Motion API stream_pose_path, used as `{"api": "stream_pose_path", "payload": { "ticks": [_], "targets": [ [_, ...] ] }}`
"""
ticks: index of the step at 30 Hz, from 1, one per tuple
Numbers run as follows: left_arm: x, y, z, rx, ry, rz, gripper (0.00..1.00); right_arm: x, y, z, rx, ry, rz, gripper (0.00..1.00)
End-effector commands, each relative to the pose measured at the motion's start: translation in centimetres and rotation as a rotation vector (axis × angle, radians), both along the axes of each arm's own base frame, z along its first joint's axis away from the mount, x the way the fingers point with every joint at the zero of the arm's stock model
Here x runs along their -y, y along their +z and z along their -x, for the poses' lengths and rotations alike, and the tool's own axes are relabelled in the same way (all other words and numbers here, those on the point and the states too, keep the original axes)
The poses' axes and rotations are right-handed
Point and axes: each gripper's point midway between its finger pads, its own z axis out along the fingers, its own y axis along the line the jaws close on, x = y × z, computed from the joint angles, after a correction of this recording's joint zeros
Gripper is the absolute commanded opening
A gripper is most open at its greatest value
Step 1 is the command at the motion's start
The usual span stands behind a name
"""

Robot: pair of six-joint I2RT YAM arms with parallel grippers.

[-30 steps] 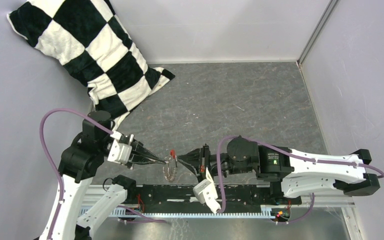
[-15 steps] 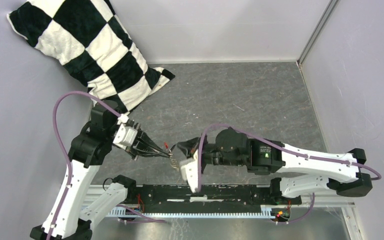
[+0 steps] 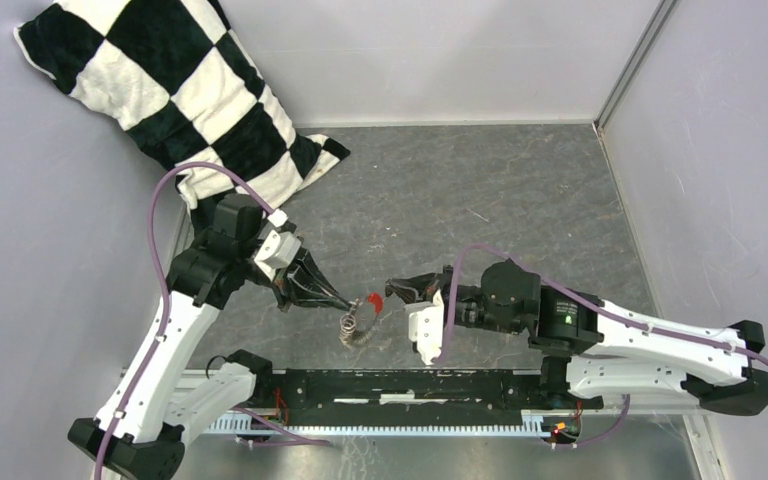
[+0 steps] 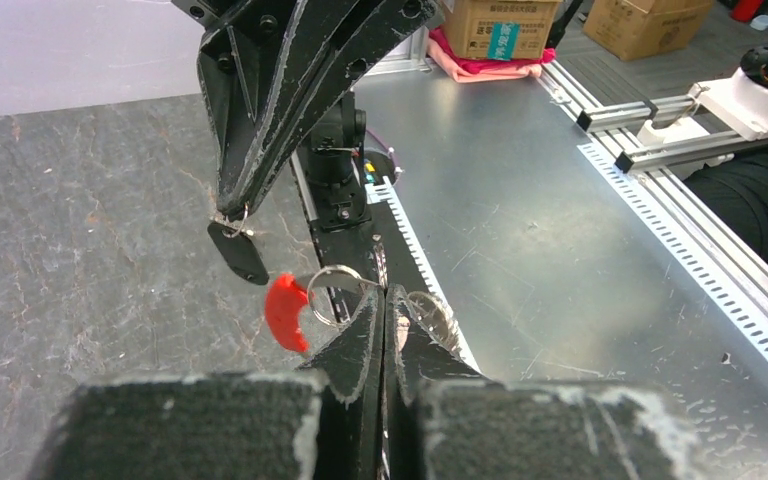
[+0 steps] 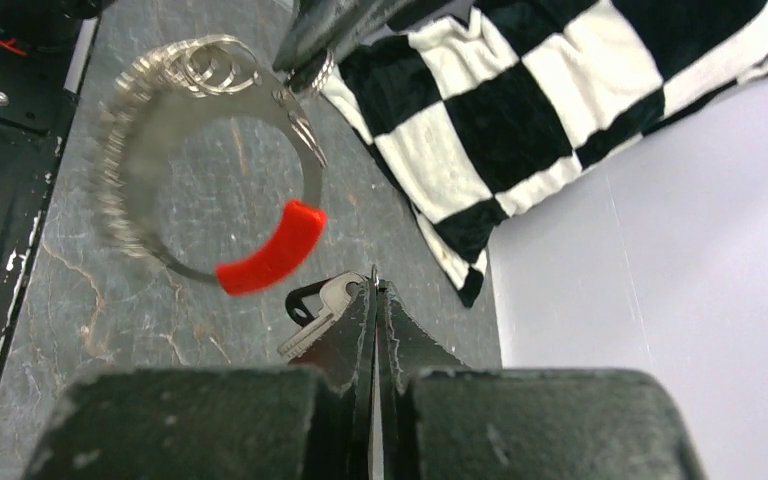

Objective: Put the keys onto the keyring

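At your far left, a black-and-white checkered pillow [image 3: 165, 100] lies in the corner, its lower end on the grey tabletop [image 3: 500, 190]. Below it, your left arm [image 3: 175, 335] reaches in toward the middle. The left gripper [image 3: 343, 304] is closed tight, with no gap between its fingertips [image 4: 365, 325], and it pinches the thin wire of the keyring [image 3: 352, 328].

The keyring hangs from those tips near the front edge of the tabletop, just ahead of the black base rail [image 3: 400, 385]. Its lowest part hangs well clear of the surface. Many small silvery pieces [image 5: 115, 170] crowd along one side of the loop, and the red tag [image 3: 371, 303] sits on the side facing your right arm.

Just right of the tag is the key [image 5: 312, 320], black head outward and short silver blade back against the fingers. In the right wrist view it lies close beside the red tag with a narrow gap between them.

The right gripper [image 3: 392, 290] is also fully closed, clamping that key at its very tip and pointing left at the keyring. Behind it, your right arm [image 3: 610, 335] stretches low across the near edge.
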Motion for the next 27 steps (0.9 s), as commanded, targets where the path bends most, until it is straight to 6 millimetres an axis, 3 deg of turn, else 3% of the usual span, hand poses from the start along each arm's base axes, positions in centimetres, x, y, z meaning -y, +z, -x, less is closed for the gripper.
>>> {"api": "stream_pose_path", "payload": {
  "ticks": [1, 5, 19, 27],
  "targets": [
    [-0.3, 2.1, 1.8, -0.007, -0.097, 0.069, 0.02, -2.1, 3.2, 0.9, 0.068, 0.091, -0.078, 0.0],
    [-0.3, 2.8, 2.1, -0.035, -0.105, 0.057, 0.02, -2.6, 4.2, 0.3, 0.111, 0.073, -0.094, 0.01],
    [-1.1, 6.3, 6.0, -0.025, -0.197, 0.042, 0.02, -3.3, 5.9, 3.1, 0.223, 0.259, -0.154, 0.01],
    [-1.3, 9.4, 7.8, 0.06, -0.283, 0.072, 0.02, -2.2, 8.3, 3.9, 0.206, 0.276, -0.224, 0.01]
  ]
}}
